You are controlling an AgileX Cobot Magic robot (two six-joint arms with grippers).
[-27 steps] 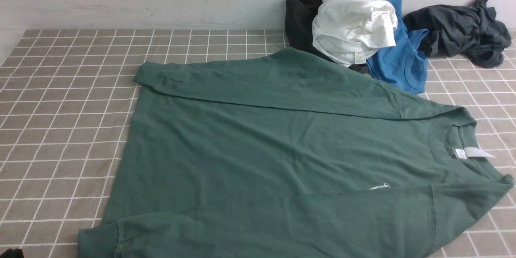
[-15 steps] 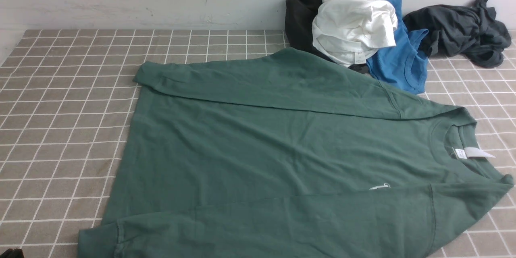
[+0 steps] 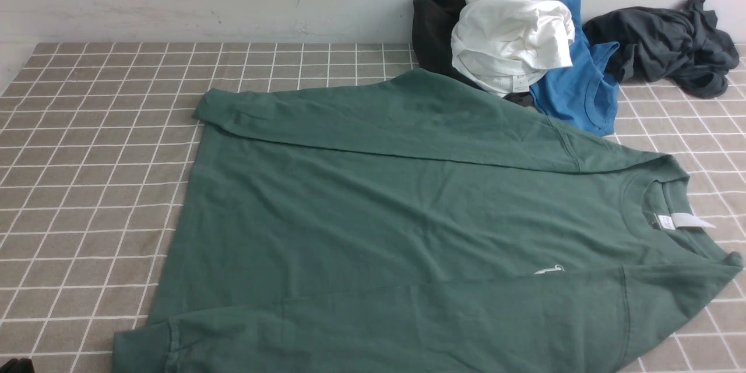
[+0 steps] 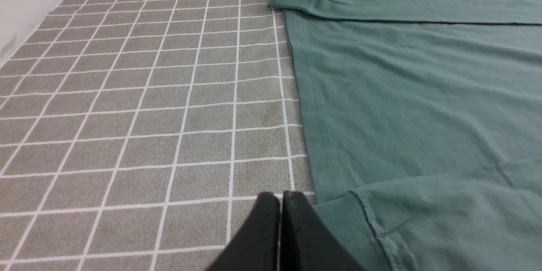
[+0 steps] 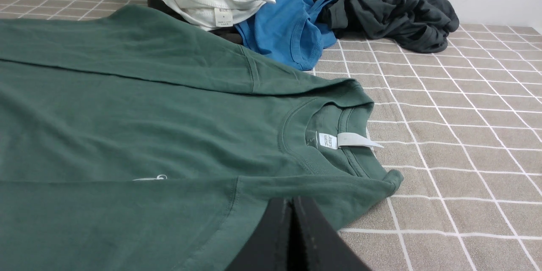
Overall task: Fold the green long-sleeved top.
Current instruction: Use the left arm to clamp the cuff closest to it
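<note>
Green long-sleeved top (image 3: 379, 227): one item, spread front-up across the checked worktop (image 3: 87, 157), hem toward my left, collar toward my right, both sleeves laid in over the body. I judge the sleeve step done and the body fold not yet begun. Risk, largest first: the body is wide and limp, so a lift by one edge only would, I expect, sag in the middle and drag the folded sleeves out of line. Risk, next: the far shoulder lies against the heap of other clothes, the blue T-shirt (image 3: 577, 93) and a white garment (image 3: 513, 41) among them, and a careless pinch there could gather the wrong cloth. Risk, smaller: the near sleeve runs off the front view's lower edge, so I cannot tell whether it overhangs the worktop; if it does, its weight could pull a fold askew. Risk, smallest: the loose neck label (image 5: 355, 139) sticks out past the collar (image 5: 322, 135) and could snag. Left end effector (image 4: 280, 198): jaws together, holding nothing, over bare worktop just beside the near sleeve's cuff (image 4: 338, 220) at the hem corner. Right end effector (image 5: 292, 203): jaws together, empty, over the near shoulder with the collar just beyond; it hovers clear of the cloth.
</note>
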